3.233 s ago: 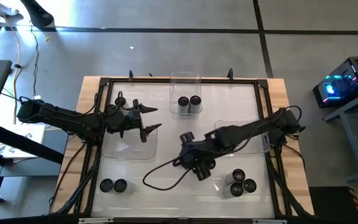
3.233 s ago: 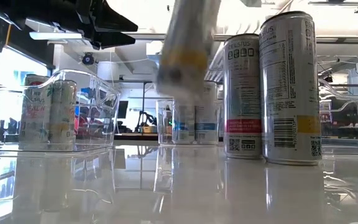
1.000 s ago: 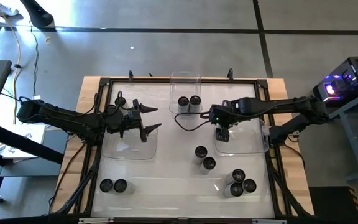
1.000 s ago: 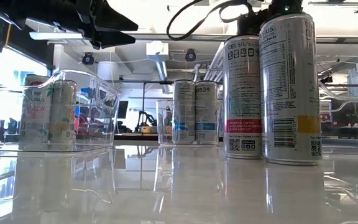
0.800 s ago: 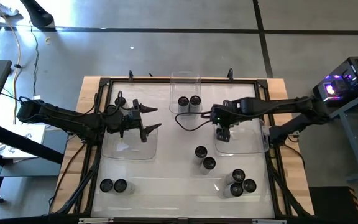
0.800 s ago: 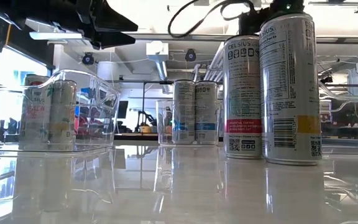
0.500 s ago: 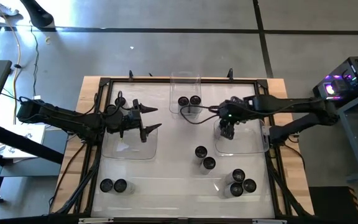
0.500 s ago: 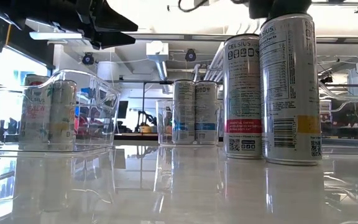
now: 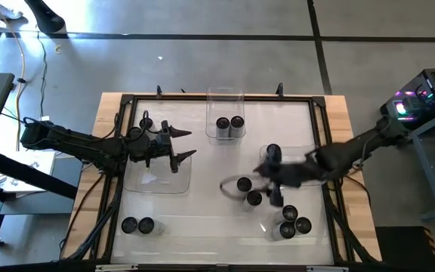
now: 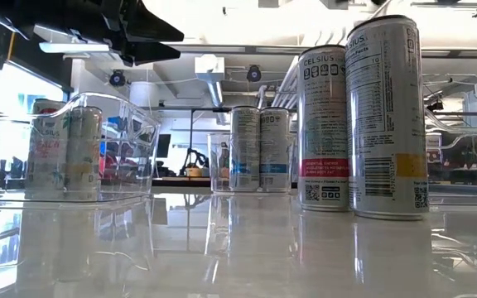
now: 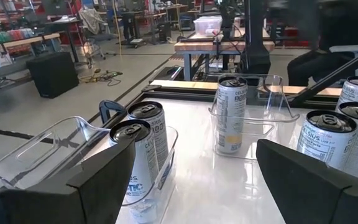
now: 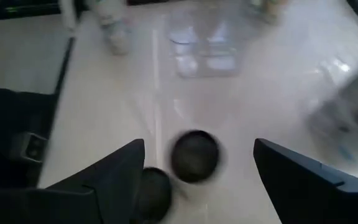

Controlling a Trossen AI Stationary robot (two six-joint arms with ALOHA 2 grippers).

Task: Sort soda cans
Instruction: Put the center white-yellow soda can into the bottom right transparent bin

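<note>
The right gripper [image 12: 194, 180], jaws spread and empty, is poised above two loose soda cans [image 9: 248, 190] mid-counter, one to be straddled and clenched next, while the left gripper [image 9: 181, 145] is parked released.

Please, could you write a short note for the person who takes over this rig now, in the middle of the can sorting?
Left claw: open, empty, waiting above the left tray.
Right claw: open, empty, over the two loose cans at mid-table.
Done: a pair of cans in the middle tray; one can in the right tray.
Left: the loose pair, a group of cans at the high view's lower right, two more cans at its lower left. Whether these stand in trays I cannot tell.
</note>
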